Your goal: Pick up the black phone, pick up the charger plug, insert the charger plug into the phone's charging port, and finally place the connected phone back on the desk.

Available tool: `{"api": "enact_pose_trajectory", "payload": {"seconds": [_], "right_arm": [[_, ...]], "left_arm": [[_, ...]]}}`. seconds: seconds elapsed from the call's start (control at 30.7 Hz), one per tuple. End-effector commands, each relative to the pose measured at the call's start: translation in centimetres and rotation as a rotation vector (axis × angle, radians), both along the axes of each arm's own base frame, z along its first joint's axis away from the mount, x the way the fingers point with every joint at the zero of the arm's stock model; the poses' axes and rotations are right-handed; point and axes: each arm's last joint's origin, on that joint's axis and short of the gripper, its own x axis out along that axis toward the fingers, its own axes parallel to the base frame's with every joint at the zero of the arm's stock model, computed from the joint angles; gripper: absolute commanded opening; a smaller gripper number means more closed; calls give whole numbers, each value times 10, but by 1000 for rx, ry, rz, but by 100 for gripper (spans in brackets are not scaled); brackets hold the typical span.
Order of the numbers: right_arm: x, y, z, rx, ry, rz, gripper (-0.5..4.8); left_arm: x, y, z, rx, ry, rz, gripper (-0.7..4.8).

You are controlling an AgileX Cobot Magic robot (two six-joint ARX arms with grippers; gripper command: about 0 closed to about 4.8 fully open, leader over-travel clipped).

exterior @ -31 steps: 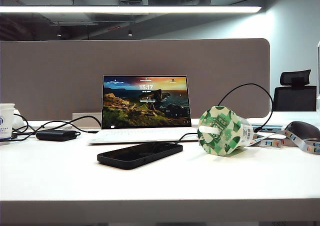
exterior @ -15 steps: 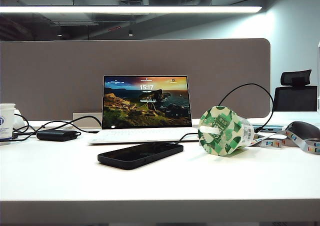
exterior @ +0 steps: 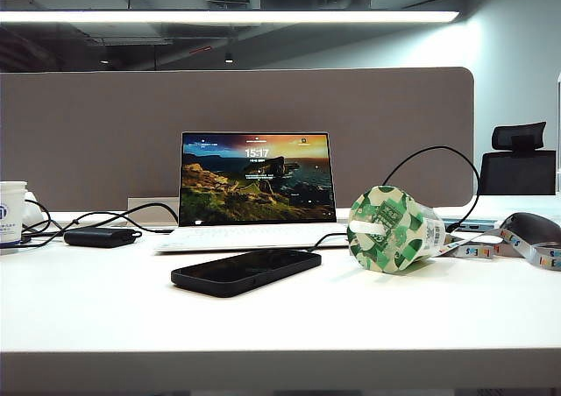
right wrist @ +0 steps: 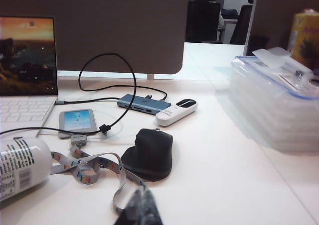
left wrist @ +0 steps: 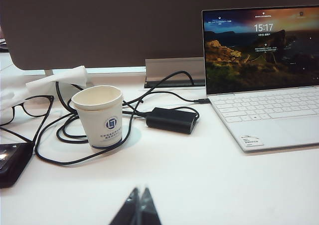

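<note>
We find the black phone (exterior: 245,271) lying flat, screen up, near the middle of the worktop (exterior: 280,326), just in front of the open laptop (exterior: 256,190). Its long axis runs slantwise, one short edge turned toward the tipped yoghurt cup (exterior: 390,229); we judge the charging port sits on one of those short edges, but it is too small to make out.

The charger plug (right wrist: 105,129) itself is not plain in any view; the right wrist view shows a small dark piece partway along a thin black cable (right wrist: 127,80) that loops up and comes down beside a small grey device (right wrist: 77,120). The cable runs on behind the tipped cup to the phone's far edge, so the plug may already be in the phone.

Left gripper (left wrist: 138,207): fingers almost shut, with nothing to be seen between them, low over bare worktop, facing a paper cup (left wrist: 99,115), a black adapter box (left wrist: 172,119) and tangled cables (left wrist: 60,135). Right gripper (right wrist: 141,207): fingers pressed together and empty, just short of a black mouse (right wrist: 149,153) and a coloured lanyard (right wrist: 94,168). Neither arm shows in the exterior view.

In the way, by our judgement: the mouse and lanyard sit between the right fingers and the cable; a grey hub (right wrist: 142,104) and a white remote (right wrist: 176,111) lie beyond it. The tipped cup crowds the phone's right end. A stack of clear boxes (right wrist: 274,100) stands off to the side, no hindrance. Both sets of fingers must release before any grasp.
</note>
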Motion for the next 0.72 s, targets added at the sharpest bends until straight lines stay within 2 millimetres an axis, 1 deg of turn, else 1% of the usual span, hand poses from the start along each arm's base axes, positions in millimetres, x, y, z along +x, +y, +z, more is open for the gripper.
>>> {"api": "enact_pose_trajectory", "payload": {"seconds": [0.03,0.72], "right_arm": [[0,0,0,-15,-5,-3,0],[0,0,-2,-16,9,-3,0]], "left_arm": [[0,0,1,4,-9,-3,-5],[0,0,1,4,-9,-3,-5]]}}
